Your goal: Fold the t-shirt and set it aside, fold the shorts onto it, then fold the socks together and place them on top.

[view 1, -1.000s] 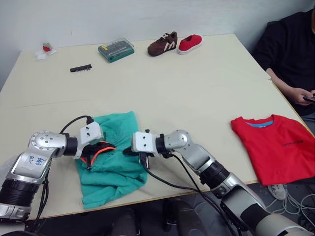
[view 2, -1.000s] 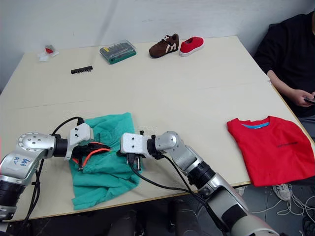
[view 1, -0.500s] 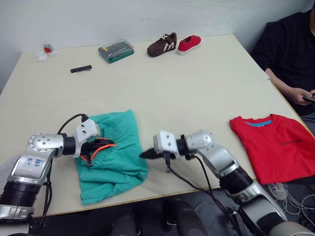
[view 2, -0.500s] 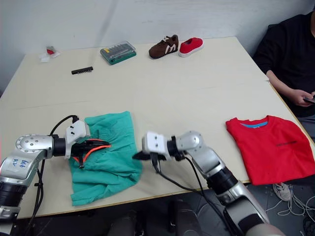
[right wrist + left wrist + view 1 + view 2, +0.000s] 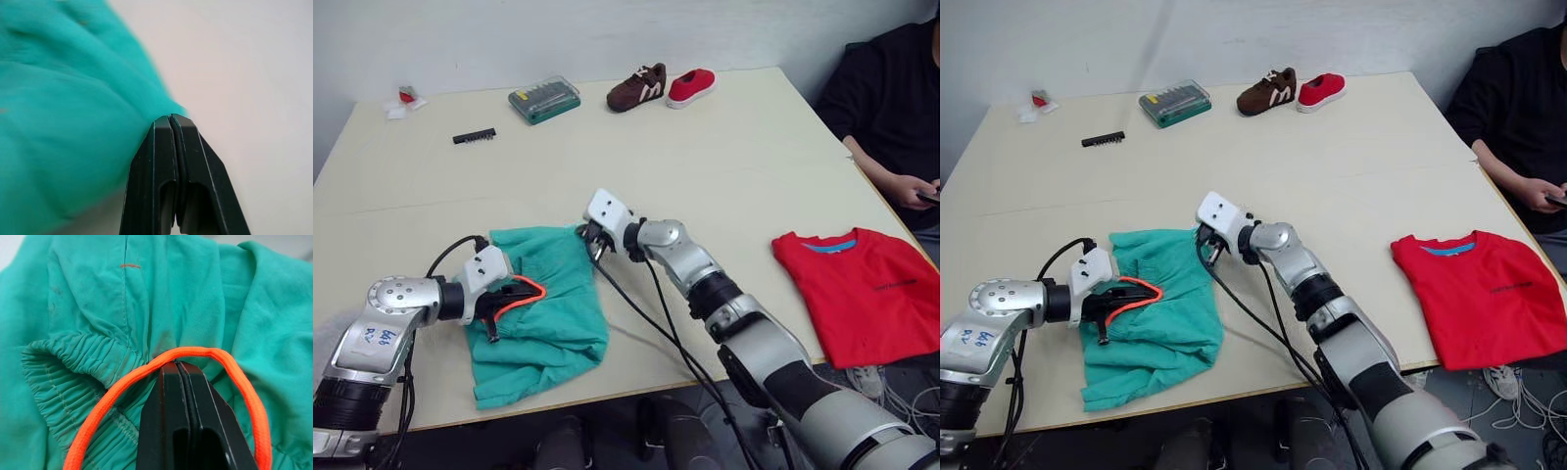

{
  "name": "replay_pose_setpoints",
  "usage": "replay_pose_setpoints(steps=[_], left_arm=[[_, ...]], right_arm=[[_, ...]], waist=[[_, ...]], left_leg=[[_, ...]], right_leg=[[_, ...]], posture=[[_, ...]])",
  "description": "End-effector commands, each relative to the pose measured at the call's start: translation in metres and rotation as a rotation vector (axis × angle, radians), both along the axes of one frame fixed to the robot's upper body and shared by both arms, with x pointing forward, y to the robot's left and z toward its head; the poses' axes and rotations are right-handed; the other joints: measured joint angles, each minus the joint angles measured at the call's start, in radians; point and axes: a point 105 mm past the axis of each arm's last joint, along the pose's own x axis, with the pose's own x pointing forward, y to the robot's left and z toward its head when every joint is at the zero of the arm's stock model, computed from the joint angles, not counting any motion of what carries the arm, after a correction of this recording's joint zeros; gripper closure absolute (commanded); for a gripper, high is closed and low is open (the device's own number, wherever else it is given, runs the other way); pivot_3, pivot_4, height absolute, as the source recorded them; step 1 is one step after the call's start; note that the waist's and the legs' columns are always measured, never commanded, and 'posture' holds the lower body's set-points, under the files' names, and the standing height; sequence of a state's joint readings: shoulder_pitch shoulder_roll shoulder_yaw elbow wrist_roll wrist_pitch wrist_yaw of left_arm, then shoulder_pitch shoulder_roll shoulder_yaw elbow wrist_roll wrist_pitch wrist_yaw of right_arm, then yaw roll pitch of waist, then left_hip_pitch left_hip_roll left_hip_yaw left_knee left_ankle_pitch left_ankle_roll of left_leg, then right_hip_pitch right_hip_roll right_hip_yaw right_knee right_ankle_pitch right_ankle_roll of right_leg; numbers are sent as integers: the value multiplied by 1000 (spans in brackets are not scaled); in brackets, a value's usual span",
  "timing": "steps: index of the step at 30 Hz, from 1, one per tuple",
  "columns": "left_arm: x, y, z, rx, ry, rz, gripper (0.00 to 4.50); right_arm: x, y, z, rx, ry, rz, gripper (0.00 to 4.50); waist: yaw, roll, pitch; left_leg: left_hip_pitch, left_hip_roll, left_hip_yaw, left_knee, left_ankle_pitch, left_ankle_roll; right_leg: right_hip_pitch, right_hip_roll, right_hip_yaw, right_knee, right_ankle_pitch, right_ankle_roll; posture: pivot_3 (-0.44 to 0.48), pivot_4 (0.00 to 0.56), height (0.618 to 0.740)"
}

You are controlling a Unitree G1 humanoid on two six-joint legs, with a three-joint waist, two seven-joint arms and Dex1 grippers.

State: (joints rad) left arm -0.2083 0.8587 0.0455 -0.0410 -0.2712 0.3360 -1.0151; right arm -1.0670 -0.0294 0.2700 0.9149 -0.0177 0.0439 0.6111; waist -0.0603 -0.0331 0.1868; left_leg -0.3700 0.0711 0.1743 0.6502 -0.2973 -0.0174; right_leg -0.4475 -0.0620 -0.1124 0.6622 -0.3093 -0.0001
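The table carries one container: a green case of tool bits at the far left, lid closed, with rows of small bits visible through the clear cover. A black bit strip lies on the table nearer and to the left of it. A brown shoe and a red shoe stand side by side at the far edge, right of the case.

The shorts lie crumpled at the near left of the table, with the orange drawstring looped out of the gathered waistband. The t-shirt lies folded at the near right edge, collar toward the far side, well apart from the shorts.

The left gripper lies low over the left side of the shorts, forearm reaching in from the near left. Its fingers are pressed together at the waistband, with the drawstring loop arching across their tips; whether fabric is pinched between them cannot be told.

The right arm extends across the near table toward the left. The right gripper sits at the far right corner of the shorts, fingers closed flat against each other with the fabric edge at their tips.

A person in a black top sits at the right side of the table.
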Motion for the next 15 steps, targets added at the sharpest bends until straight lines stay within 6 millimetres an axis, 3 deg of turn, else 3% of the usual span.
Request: replay_pose_setpoints(steps=[1,4,7,10,15], left_arm=[[1,1,-1,-7,-9,11,4500],[2,-1,2,-27,-21,11,4500],[4,-2,4,-41,-34,13,4500],[4,-5,9,-68,-57,9,4500],[1,-5,31,-159,-84,16,4500]], right_arm=[[2,-6,35,164,-4,21,4465],[-19,-14,53,292,126,158,4465],[-40,-26,52,334,329,210,4305],[-75,-39,30,292,588,271,3578],[-103,-44,-1,198,726,289,1858]], waist=[[-1,0,0],[-3,0,0],[0,0,0],[5,0,0],[0,0,0]], left_leg=[[0,0,0,0,0,0],[0,0,0,-1,0,0],[0,1,-1,-1,0,0],[0,1,-2,-1,0,0],[0,0,-2,-1,-1,2]], right_leg=[[0,0,0,0,0,0],[0,0,0,0,0,0],[0,1,0,0,0,0],[1,0,0,0,0,0],[1,0,0,0,0,0]], posture=[[0,150,740],[0,150,740],[0,150,740],[0,150,740],[0,150,740]])
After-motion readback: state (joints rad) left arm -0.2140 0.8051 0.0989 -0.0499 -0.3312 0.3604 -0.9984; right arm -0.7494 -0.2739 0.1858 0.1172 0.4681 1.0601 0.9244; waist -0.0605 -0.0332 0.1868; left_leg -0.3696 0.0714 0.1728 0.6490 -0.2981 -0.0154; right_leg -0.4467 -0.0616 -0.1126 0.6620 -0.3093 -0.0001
